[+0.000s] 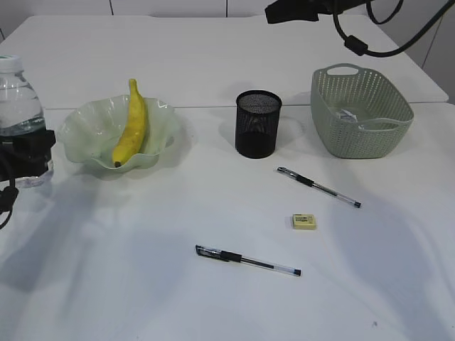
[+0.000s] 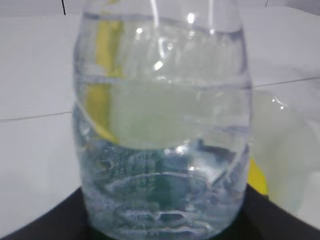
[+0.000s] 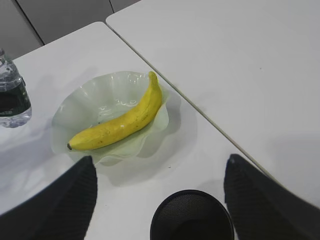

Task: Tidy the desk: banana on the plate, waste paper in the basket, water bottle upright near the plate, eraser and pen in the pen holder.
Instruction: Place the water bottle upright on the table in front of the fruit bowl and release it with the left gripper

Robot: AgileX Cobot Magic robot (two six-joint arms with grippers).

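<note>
At the table's left edge, the water bottle (image 1: 19, 117) is held upright by the left gripper (image 1: 25, 149), probably mid-body; half-full, heavy, slippery. Right gripper (image 3: 157, 195) is spread open, empty.

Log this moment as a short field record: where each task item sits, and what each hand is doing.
banana: lying in the green plate
water bottle: upright, left of the plate, clamped by the left hand
waste paper: inside the basket
pen holder: upright between plate and basket; contents not visible
pens: two on the table, one near the basket, one nearer the front edge
eraser: on the table between the pens
right hand: open, raised above the pen holder, holding nothing
</note>
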